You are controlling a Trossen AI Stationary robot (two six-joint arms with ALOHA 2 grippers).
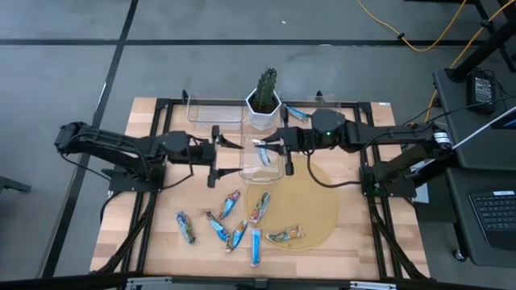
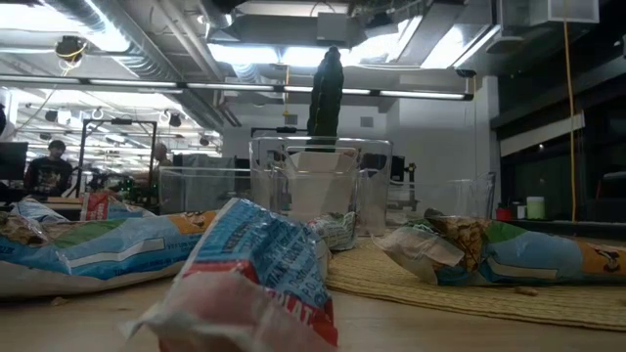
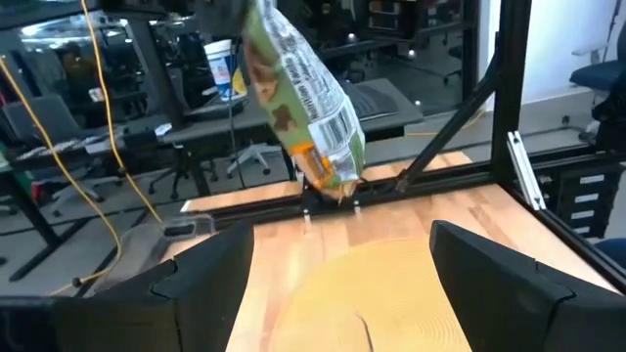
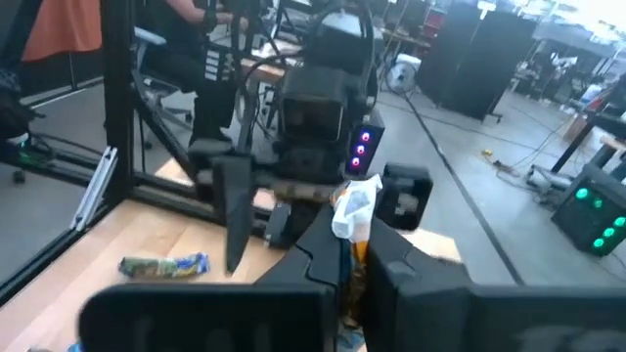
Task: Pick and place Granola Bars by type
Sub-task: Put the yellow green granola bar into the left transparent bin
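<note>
With the right claw (image 1: 266,147) pinched on the green-brown shiny-wrapped granola bar (image 3: 298,93) above the clear plastic bin (image 1: 262,169), and the left claw (image 1: 216,153) wide beside it, hold it up for the left claw to close on before releasing.

High view: overhead, straight down, whole table (image 1: 161,242) seen. Low view: tabletop level, wrappers very close, facing the cactus (image 2: 326,93) at 12 o'clock; both share it. Wrist views face each other over the woven mat (image 3: 391,293), which also shows in the high view.
</note>
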